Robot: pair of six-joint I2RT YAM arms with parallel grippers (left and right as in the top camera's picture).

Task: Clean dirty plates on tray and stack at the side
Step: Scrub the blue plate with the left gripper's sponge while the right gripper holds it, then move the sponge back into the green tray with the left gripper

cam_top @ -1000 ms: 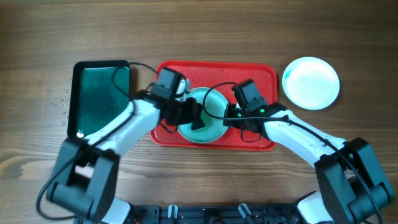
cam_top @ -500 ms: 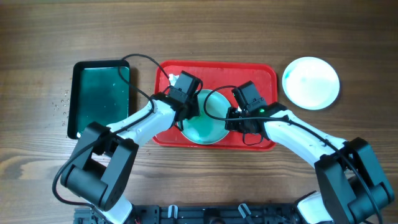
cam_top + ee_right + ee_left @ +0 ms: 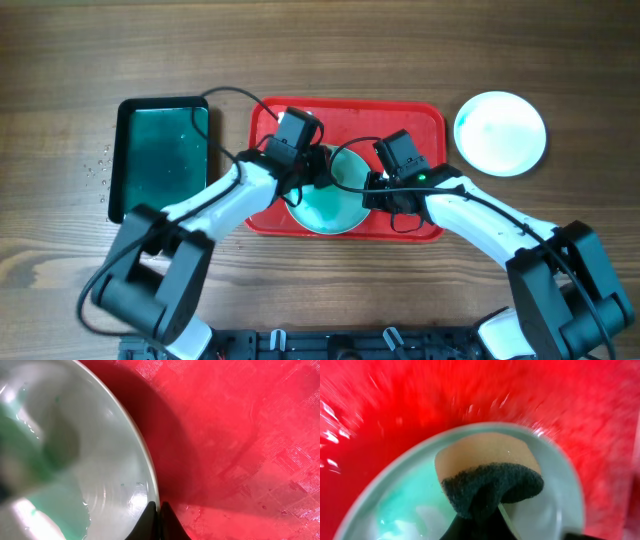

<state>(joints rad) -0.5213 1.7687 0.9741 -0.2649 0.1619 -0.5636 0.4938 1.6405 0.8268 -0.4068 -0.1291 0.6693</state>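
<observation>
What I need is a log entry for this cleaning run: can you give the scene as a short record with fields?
left pincer: shut on sponge, over turquoise plate
right pincer: shut on turquoise plate rim
turquoise plate: on red tray, wet, teal smears
second plate: off the red tray, to its right
green tray: left of red tray
</observation>
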